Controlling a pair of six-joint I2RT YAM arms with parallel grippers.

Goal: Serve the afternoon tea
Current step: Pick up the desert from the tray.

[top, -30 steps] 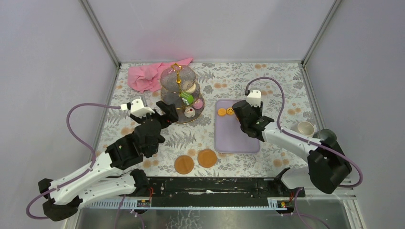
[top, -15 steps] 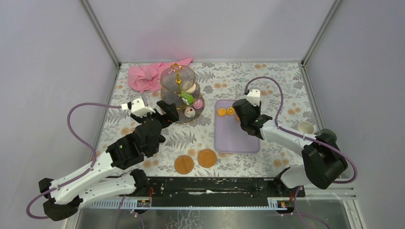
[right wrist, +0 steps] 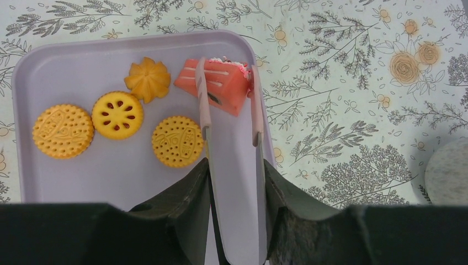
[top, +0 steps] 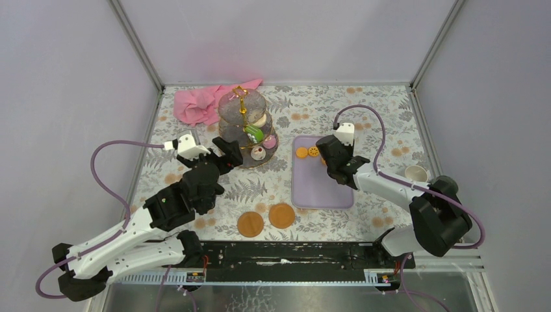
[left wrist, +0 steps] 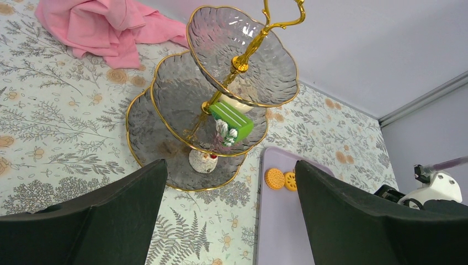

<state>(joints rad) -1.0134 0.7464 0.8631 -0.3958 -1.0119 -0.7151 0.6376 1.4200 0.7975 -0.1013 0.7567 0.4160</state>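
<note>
Tongs (right wrist: 204, 110), pink ones, are sitting clenched between the fingers of my right end effector (right wrist: 235, 171). Their two arms are straddling a pink cake slice (right wrist: 223, 85) at the upper right corner of the lilac tray (right wrist: 83, 176); whether the tips are pressing the slice I cannot tell. Left of the slice on the tray, a flower-shaped orange biscuit (right wrist: 147, 79) and three round orange biscuits (right wrist: 117, 114) are lying flat. My left end effector (left wrist: 229, 171) is hovering released, jaws spread wide, just in front of the three-tier glass stand (left wrist: 221, 38), which is standing upright on the floral tabletop (left wrist: 49, 138) left of the tray. A green cake (left wrist: 232, 121) is lying on its middle tier and a cupcake (left wrist: 201, 160) is sitting on the bottom one. A pink cloth (left wrist: 105, 25) is lying crumpled at the upper left of the left wrist view. In the overhead view a cream mug (top: 416, 173) is standing at the right edge of the tabletop, and two larger orange discs (top: 250, 223) are lying near its bottom edge.
</note>
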